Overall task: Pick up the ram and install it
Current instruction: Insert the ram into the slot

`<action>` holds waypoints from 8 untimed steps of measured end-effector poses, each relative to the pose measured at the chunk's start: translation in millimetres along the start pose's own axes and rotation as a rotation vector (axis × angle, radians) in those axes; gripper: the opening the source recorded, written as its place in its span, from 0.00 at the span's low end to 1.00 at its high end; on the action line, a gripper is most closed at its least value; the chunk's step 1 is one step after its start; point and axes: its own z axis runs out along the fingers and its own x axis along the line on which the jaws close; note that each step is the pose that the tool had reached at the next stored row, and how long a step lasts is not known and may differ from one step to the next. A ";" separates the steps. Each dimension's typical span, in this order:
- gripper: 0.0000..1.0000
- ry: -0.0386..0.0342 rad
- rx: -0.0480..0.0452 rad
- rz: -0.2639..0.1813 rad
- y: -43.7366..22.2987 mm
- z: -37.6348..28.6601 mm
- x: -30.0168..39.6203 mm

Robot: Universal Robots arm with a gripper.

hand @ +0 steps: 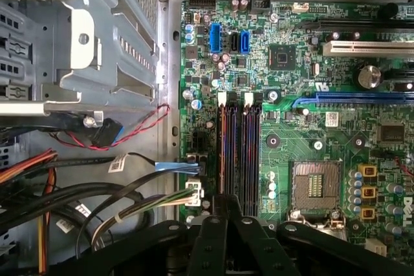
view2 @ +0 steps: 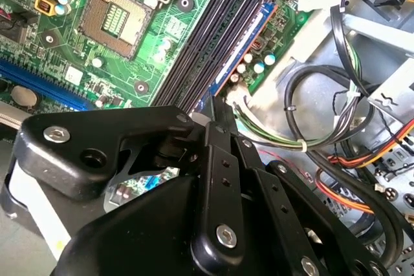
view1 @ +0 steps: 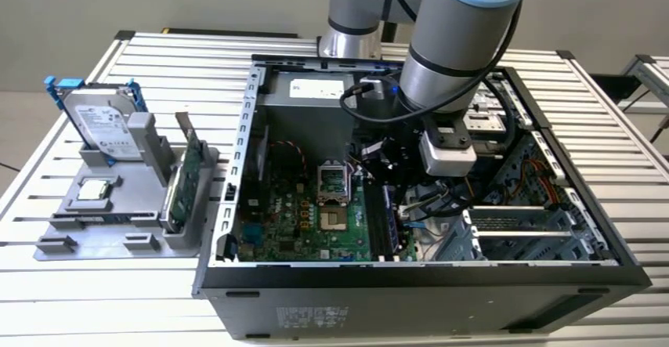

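My gripper (view1: 384,184) is down inside the open computer case (view1: 418,272), right above the row of black memory slots (view1: 383,223) on the green motherboard (view1: 298,218). In both wrist views its black fingers reach down to the tip (view2: 214,105) (hand: 226,200) over one end of the memory slots (view2: 220,37) (hand: 239,153). I can make out the ram as a separate stick, but I cannot make out whether it is between the fingers or in a slot.
The processor socket (hand: 317,182) lies beside the slots. Bundled cables (hand: 97,198) and a metal drive cage (hand: 97,37) crowd the other side. On the exterior view's left, a grey tray (view1: 63,241) holds a hard drive (view1: 105,124) and a tall green card (view1: 180,194).
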 end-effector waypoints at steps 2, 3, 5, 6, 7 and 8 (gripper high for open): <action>0.00 0.0000 -0.0008 0.000 0.0 0.0 0.0; 0.00 0.0000 -0.0012 0.000 0.0 0.0 0.0; 0.00 0.0000 -0.0037 0.000 0.0 0.0 0.0; 0.00 0.0001 -0.0041 0.000 0.0 0.0 0.0; 0.00 0.0001 -0.0046 0.000 0.0 0.0 0.0; 0.00 0.0001 -0.0050 0.000 0.0 0.0 0.0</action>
